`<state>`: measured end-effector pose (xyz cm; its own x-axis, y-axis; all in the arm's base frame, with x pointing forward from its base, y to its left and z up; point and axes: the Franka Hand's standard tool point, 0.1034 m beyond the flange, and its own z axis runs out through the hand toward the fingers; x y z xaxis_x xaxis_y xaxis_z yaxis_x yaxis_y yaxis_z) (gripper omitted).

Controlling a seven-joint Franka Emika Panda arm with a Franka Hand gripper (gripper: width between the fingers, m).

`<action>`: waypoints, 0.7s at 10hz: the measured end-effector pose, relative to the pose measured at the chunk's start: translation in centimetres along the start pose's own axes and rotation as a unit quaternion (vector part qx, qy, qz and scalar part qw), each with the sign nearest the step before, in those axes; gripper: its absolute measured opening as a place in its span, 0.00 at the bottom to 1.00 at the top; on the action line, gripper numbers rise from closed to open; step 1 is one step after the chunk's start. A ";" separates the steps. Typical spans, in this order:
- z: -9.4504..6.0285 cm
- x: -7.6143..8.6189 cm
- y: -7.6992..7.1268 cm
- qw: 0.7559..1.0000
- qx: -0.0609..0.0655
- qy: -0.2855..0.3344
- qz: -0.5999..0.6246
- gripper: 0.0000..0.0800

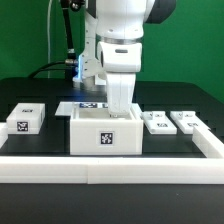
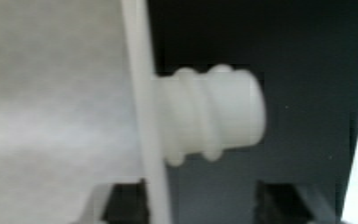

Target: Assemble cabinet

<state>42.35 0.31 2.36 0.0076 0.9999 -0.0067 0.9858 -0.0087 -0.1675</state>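
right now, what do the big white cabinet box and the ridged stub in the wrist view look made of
The cabinet looks like white plastic, matte and smooth, evenly coloured with crisp edges. The ridged stub is the same white and is likely plastic too, with rounded thread-like ridges. Blur leaves its finish uncertain.

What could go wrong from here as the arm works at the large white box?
1. The open claw straddles a thin wall of the large white plastic cabinet; a misaligned descent could strike that edge and shove the box.
2. The ribbed white plastic knob beside that wall looks rounded, so a grip there might slip.
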 end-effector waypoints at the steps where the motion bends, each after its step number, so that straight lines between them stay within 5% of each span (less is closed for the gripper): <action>1: 0.0 0.0 0.0 1.000 0.000 0.000 0.000 0.22; 2: 0.0 0.0 0.0 1.000 0.000 0.000 0.000 0.22; 3: -0.1 0.0 0.2 1.000 -0.004 0.000 0.000 0.06; 7: -0.2 0.0 0.3 1.000 -0.006 0.000 0.001 0.06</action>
<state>42.64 0.27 2.47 0.0089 0.9999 -0.0062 0.9878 -0.0097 -0.1557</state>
